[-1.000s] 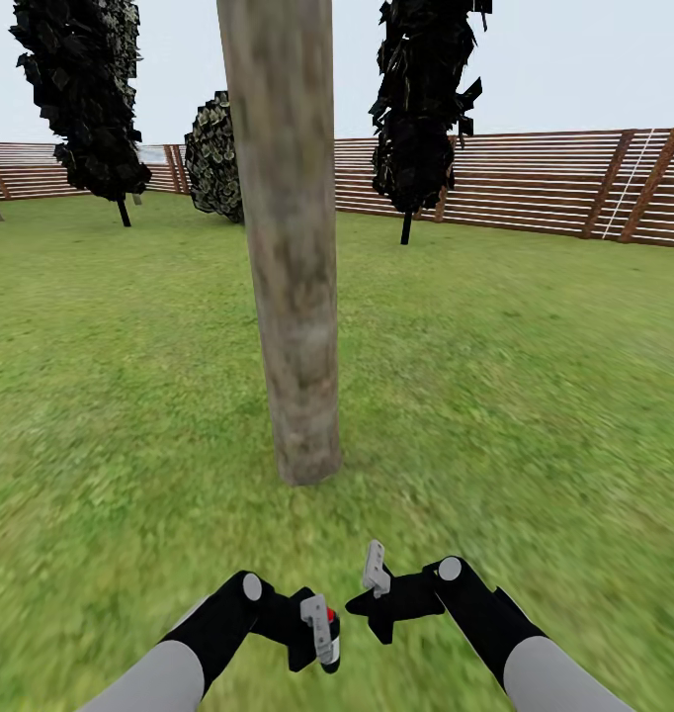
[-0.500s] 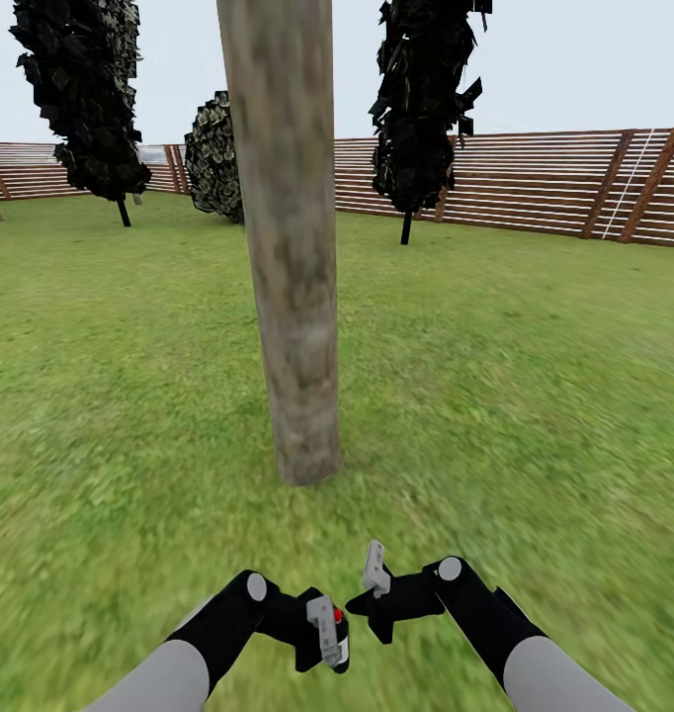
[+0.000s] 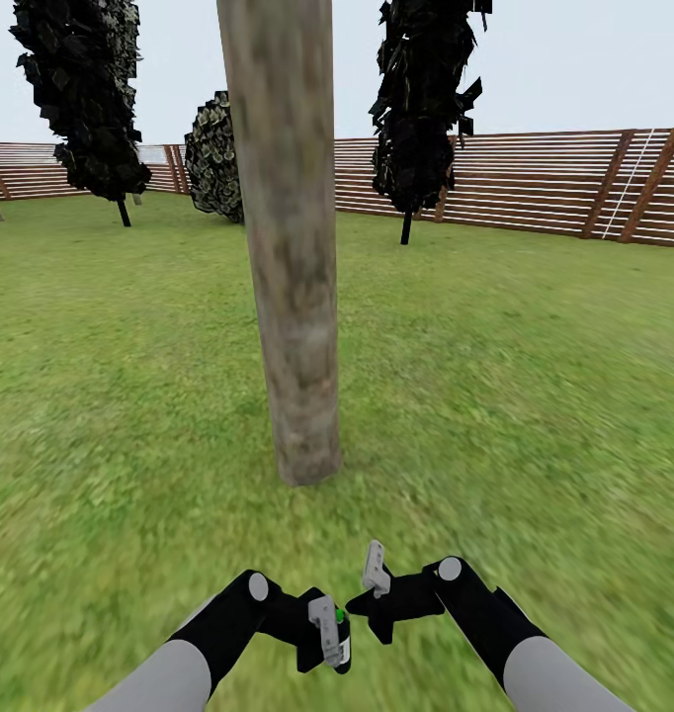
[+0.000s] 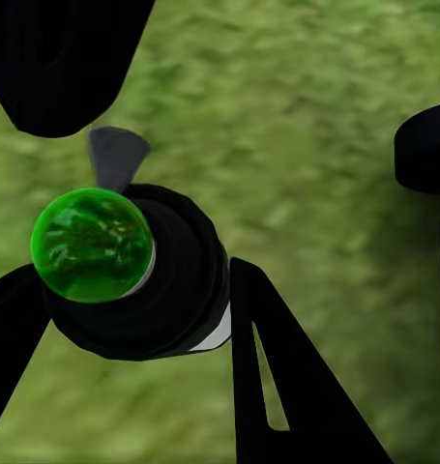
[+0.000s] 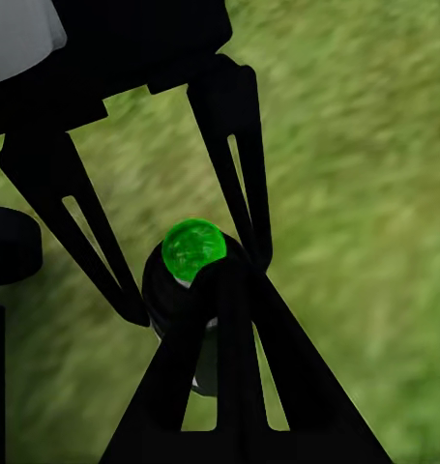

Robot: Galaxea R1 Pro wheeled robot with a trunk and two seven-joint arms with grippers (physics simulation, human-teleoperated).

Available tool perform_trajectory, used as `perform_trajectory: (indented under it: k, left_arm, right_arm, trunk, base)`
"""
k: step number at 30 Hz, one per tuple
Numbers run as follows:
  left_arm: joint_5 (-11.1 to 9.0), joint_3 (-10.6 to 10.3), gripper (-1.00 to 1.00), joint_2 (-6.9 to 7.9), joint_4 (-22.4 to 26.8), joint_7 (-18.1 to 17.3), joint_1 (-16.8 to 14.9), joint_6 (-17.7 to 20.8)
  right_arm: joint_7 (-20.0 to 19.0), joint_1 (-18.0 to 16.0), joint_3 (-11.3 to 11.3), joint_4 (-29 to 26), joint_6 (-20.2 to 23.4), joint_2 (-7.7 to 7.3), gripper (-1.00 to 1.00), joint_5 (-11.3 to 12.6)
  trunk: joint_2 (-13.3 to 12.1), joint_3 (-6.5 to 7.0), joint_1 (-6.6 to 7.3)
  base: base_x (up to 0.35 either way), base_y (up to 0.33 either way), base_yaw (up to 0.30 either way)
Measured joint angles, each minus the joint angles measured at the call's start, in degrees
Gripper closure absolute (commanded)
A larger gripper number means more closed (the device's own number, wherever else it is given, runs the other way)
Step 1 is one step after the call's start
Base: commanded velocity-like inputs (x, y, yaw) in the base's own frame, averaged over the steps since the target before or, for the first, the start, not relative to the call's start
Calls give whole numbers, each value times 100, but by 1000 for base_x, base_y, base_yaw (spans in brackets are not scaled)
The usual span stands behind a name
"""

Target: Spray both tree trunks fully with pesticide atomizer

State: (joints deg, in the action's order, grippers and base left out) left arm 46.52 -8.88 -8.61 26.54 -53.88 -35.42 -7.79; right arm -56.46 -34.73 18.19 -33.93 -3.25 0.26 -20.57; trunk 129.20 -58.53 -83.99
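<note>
1. at the near edge of the lawn (image 3: 535, 396), the left gripper (image 3: 329, 633) holds its fingers closed on the pesticide atomizer (image 3: 339, 633), low in front of the robot.
2. the atomizer's top button (image 4: 89, 245), red half a second ago, now shows green; i judge the spray has switched on.
3. the tree trunk (image 3: 293, 297) stands just beyond, centred, so coating can begin.
4. the right gripper (image 3: 377, 581) just right of it is closed.
</note>
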Motion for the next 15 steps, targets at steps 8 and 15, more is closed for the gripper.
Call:
perform_trajectory:
  k: [8, 15]
  left_arm:
    - [62, -22, 100, 74, -89, 30, 12, 34]
    - [57, -11, 100, 760, -108, 26, 45, 14]
  right_arm:
    - [-5, 1, -7, -6, 0, 0, 100, 0]
    - [-6, 0, -8, -6, -8, 0, 100, 0]
  trunk:
    - [0, 0, 0]
    - [0, 0, 0]
  base:
    - [0, 0, 0]
    - [0, 0, 0]
